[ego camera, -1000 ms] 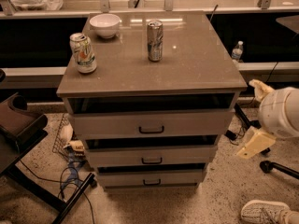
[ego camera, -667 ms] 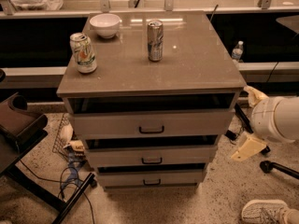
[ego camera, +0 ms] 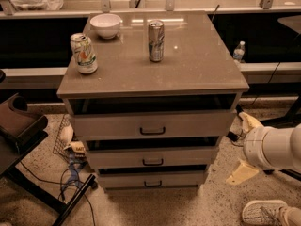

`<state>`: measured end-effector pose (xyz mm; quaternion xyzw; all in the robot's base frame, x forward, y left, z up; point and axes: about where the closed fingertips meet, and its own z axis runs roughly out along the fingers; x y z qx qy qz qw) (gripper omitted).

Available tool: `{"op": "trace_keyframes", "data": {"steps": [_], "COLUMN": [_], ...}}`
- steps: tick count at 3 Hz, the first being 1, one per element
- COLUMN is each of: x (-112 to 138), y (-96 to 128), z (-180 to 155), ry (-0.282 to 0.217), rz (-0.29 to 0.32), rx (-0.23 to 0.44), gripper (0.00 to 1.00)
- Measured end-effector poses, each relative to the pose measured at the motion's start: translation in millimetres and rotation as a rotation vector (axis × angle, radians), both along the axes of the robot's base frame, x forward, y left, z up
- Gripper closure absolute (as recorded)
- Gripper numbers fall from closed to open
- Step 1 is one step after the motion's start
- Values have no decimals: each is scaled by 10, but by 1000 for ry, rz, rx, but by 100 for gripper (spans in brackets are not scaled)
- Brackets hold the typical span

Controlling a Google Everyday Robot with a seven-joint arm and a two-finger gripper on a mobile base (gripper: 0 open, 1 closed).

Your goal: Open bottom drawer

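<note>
The bottom drawer [ego camera: 123, 180] is the lowest and narrowest of three grey-beige fronts in the cabinet, with a small dark bar handle [ego camera: 153, 184]. It sits pushed in under the middle drawer [ego camera: 117, 157] and the top drawer [ego camera: 113, 125]. My gripper [ego camera: 244, 147] is on a white arm at the right, just beside the cabinet's right side at the height of the two lower drawers. Its two beige fingers [ego camera: 241, 173] are spread apart and hold nothing. It touches no drawer.
On the cabinet top [ego camera: 197, 65] stand a white bowl [ego camera: 105, 25], a green-and-white can [ego camera: 83, 53] and a silver can [ego camera: 155, 40]. A dark chair [ego camera: 19, 126] and cables [ego camera: 70, 173] lie at the left. A shoe [ego camera: 263, 213] is at bottom right, and a water bottle [ego camera: 239, 51] stands behind.
My gripper and arm have moved left, closer to the cabinet's right side. The drawers and the things on top have not moved.
</note>
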<state>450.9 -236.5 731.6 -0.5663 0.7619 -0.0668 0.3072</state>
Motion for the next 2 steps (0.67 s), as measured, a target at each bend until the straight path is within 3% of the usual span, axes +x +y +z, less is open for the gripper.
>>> {"op": "trace_keyframes", "data": {"steps": [1,2], "x": [31,59], "y": [41,185], "z": [-35,-602], "ry": [3,43], "rz": [3,26], "rx": [-3,57], "gripper": [0,0]}}
